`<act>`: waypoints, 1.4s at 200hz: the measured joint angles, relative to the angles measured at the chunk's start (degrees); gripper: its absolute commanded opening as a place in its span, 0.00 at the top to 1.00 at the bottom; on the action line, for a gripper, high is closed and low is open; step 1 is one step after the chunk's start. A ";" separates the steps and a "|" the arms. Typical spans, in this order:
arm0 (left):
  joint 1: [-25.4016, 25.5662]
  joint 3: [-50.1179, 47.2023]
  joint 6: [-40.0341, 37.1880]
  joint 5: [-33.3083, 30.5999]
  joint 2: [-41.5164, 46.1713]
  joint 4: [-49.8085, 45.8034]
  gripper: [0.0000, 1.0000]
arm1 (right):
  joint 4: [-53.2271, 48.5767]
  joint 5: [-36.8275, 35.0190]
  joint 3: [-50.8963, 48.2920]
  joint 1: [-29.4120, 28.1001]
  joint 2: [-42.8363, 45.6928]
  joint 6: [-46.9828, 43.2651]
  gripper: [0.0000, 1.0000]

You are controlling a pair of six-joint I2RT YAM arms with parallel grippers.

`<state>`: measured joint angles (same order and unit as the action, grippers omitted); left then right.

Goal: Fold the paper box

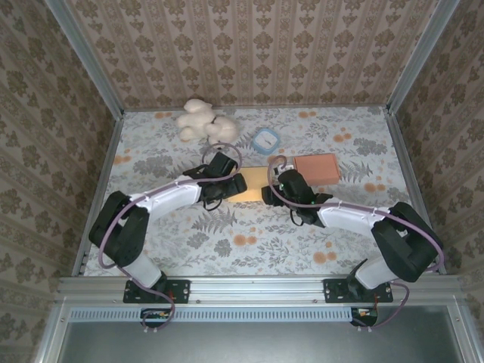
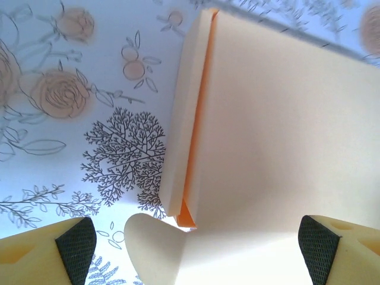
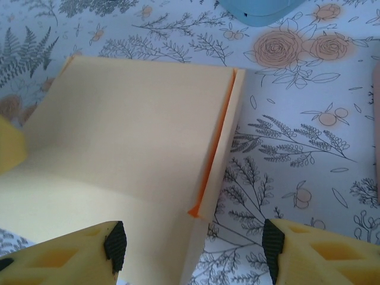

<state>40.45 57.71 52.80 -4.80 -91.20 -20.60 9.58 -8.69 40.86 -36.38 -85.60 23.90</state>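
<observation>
The paper box (image 1: 253, 185) is a pale yellow carton lying flat in the middle of the table, between my two grippers. My left gripper (image 1: 227, 181) sits at its left end and my right gripper (image 1: 281, 185) at its right end. In the left wrist view the box (image 2: 279, 136) has a raised side flap (image 2: 184, 119) with an orange inside and a rounded tab (image 2: 154, 249). The left gripper (image 2: 199, 252) is open, its pads (image 2: 76, 249) wide apart astride that corner. The right gripper (image 3: 195, 246) is open over the box's (image 3: 130, 136) right side flap (image 3: 222, 148), touching nothing.
A brown-orange box (image 1: 317, 168) lies just right of the paper box. A small blue-rimmed container (image 1: 265, 141) stands behind it, and its edge (image 3: 261, 9) shows in the right wrist view. A white plush toy (image 1: 203, 121) lies at the back left. Patterned walls enclose the table.
</observation>
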 measured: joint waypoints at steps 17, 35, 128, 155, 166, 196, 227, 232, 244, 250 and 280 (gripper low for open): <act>0.00 -0.39 -1.11 -0.70 1.77 0.04 0.09 | 0.02 2.21 1.60 1.20 -2.12 0.48 0.35; 0.02 -0.70 -2.27 -1.95 2.62 0.00 0.10 | -0.07 4.42 3.21 2.12 -4.55 0.68 0.35; 1.90 -0.61 -2.86 -2.95 -3.82 2.40 0.17 | 0.00 10.21 6.36 4.31 -10.54 2.03 0.35; 1.97 0.17 -1.20 -3.45 -4.24 2.38 0.19 | 0.02 10.91 6.36 4.90 -10.91 2.05 0.35; 1.97 0.17 -0.17 -3.65 -4.35 2.38 0.21 | 0.04 10.99 6.36 5.05 -11.02 2.05 0.36; 1.95 0.17 2.93 -3.43 -5.92 2.89 0.26 | 0.22 11.78 6.47 5.25 -11.89 2.29 0.37; 1.92 0.15 5.77 -2.54 -6.54 4.15 0.26 | 0.52 12.15 6.47 5.29 -12.31 3.13 0.37; 1.90 0.15 6.19 -2.49 -6.58 4.33 0.26 | 0.57 12.17 6.47 5.38 -12.31 3.19 0.38; 1.90 0.15 7.23 -2.47 -6.62 4.39 0.27 | 0.61 12.20 6.47 5.38 -12.31 3.34 0.38; 1.90 0.15 7.69 -2.47 -6.62 4.42 0.27 | 0.63 12.20 6.47 5.38 -12.31 3.37 0.38; 1.84 -0.35 9.81 -2.34 -6.62 5.27 0.28 | 0.72 12.22 6.47 5.38 -12.31 3.39 0.39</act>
<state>42.28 57.36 62.61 -7.14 -97.82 -15.33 10.31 3.53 47.33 -31.00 -97.91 27.29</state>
